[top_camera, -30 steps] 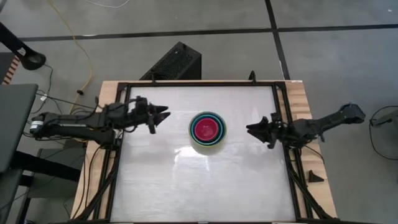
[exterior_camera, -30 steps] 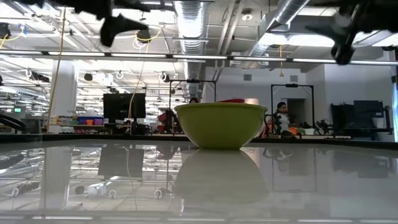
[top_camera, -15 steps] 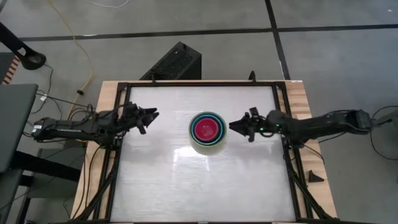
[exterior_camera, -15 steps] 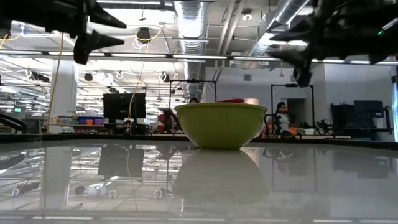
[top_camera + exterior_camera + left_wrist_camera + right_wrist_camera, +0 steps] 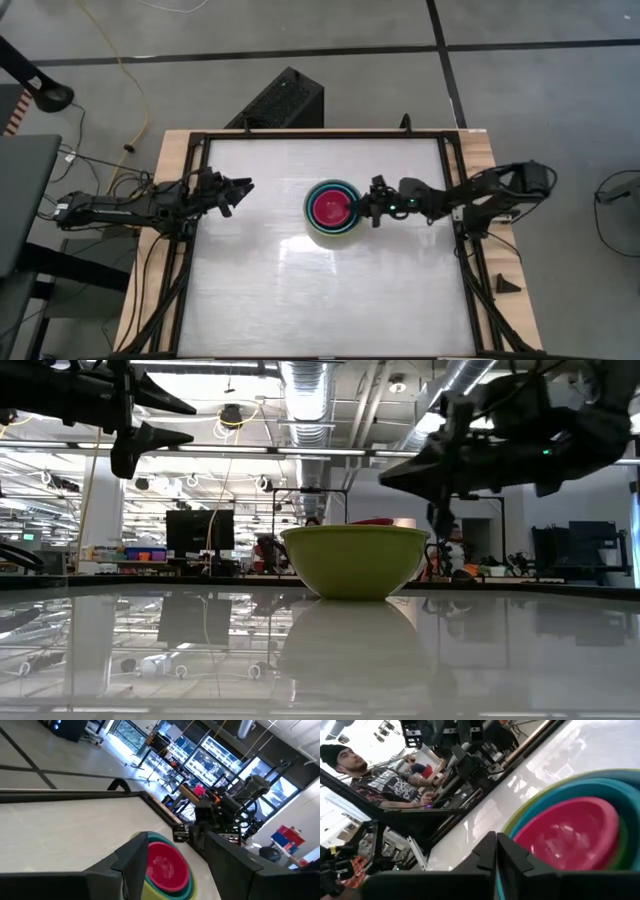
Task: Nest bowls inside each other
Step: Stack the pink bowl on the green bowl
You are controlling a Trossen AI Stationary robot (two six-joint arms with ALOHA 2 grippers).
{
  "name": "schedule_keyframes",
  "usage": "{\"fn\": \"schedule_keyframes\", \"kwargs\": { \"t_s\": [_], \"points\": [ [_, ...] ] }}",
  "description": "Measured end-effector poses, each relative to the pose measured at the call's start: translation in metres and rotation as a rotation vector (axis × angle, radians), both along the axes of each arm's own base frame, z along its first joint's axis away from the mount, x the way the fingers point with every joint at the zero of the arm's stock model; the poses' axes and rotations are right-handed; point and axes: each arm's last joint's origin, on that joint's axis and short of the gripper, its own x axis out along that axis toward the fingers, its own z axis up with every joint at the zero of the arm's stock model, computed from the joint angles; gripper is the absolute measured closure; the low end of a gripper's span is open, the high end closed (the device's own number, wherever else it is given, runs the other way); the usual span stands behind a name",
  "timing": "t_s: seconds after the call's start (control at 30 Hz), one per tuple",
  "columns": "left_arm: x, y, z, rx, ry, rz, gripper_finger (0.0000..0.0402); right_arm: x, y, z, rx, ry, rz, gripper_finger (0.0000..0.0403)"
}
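Note:
The bowls stand nested in one stack (image 5: 334, 207) at the table's middle. The olive-green bowl (image 5: 355, 560) is outermost and rests on its base. Teal (image 5: 555, 800) and the magenta-pink bowl (image 5: 565, 832) sit inside it. My right gripper (image 5: 368, 208) is shut and hovers just above the stack's right rim, as the right wrist view (image 5: 496, 840) and the low view (image 5: 395, 472) show; it touches nothing. My left gripper (image 5: 245, 187) is open and held high, left of the stack, its fingers wide apart in the left wrist view (image 5: 175, 850).
Black frame rails (image 5: 195, 230) border the white tabletop. A small black wedge (image 5: 507, 284) lies on the wooden strip at the right. A black box (image 5: 280, 100) stands beyond the far edge. A seated person (image 5: 380, 775) shows beyond the table. Bare tabletop lies near the front edge.
My right gripper has swung from the table's right edge toward the bowls, sunk lower, and shut its fingers just above the stack's right rim. My left gripper has drawn back toward the left edge and sunk a little, staying open. The bowls have not moved.

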Motion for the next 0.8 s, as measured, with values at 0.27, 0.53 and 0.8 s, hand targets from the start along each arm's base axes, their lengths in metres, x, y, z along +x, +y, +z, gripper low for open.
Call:
{"fn": "schedule_keyframes", "kwargs": {
  "t_s": [0.27,0.53,0.8],
  "points": [
    [0.000,-0.001,0.000,-0.015,-0.009,-0.022,0.0220,0.022,-0.007,-0.017,0.067,0.061,0.001,0.0375],
    [0.000,-0.001,0.001,-0.012,-0.018,-0.035,0.0220,0.010,-0.020,-0.019,0.131,0.065,-0.062,0.0384],
    [0.000,-0.001,0.001,0.001,-0.009,-0.026,0.0220,0.007,-0.022,-0.029,0.200,0.164,-0.073,0.0370]
  ]
}}
